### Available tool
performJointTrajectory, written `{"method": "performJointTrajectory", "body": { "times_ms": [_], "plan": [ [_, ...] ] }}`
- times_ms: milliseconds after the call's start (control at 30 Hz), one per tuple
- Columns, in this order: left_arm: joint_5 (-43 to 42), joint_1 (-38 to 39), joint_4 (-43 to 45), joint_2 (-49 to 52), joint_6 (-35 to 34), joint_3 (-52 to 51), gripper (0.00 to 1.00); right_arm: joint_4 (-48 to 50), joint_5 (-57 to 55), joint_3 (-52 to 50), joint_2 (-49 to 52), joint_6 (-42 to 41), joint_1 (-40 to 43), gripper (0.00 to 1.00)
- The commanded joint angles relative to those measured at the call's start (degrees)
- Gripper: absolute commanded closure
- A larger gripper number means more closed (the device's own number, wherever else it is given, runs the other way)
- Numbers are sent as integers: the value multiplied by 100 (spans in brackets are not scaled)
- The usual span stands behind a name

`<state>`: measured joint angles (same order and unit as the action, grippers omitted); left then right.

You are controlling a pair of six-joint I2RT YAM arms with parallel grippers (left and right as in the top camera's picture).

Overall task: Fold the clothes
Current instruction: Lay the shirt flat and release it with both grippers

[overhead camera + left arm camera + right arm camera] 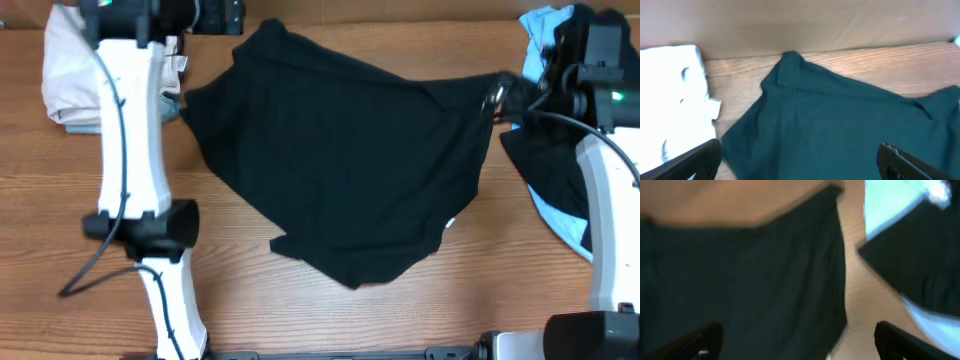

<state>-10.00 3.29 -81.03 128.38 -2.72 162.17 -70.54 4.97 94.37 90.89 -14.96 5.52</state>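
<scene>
Your big black garment (340, 160) lies spread and rumpled on the table (320, 320), directly beneath and ahead of both grippers, so it looks like the piece to fold now. The left gripper (800, 162) hangs over its far left corner, jaws spread wide and holding nothing. The right gripper (800, 342) hovers at its right edge, equally wide and empty, which I judge to be a stance for taking opposite corners. A beige folded stack (75, 75) sits just outside your left gripper, out of the way. A light blue and black heap (545, 165) waits outside the right one. The small white tag (450, 222) shows at the near hem, on the right gripper's side.
</scene>
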Motion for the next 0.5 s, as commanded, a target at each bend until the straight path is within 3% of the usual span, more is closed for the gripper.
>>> {"method": "performJointTrajectory", "body": {
  "times_ms": [0,133,467],
  "plan": [
    [415,-15,-603,-168,144,7,0,-555,393,-310,98,2,-199,0],
    [752,-24,-861,-201,142,7,0,-542,415,-1246,98,-81,-758,0],
    [833,-28,-837,-201,142,-2,0,564,245,-3510,94,-1475,-1886,9]
  ]
}}
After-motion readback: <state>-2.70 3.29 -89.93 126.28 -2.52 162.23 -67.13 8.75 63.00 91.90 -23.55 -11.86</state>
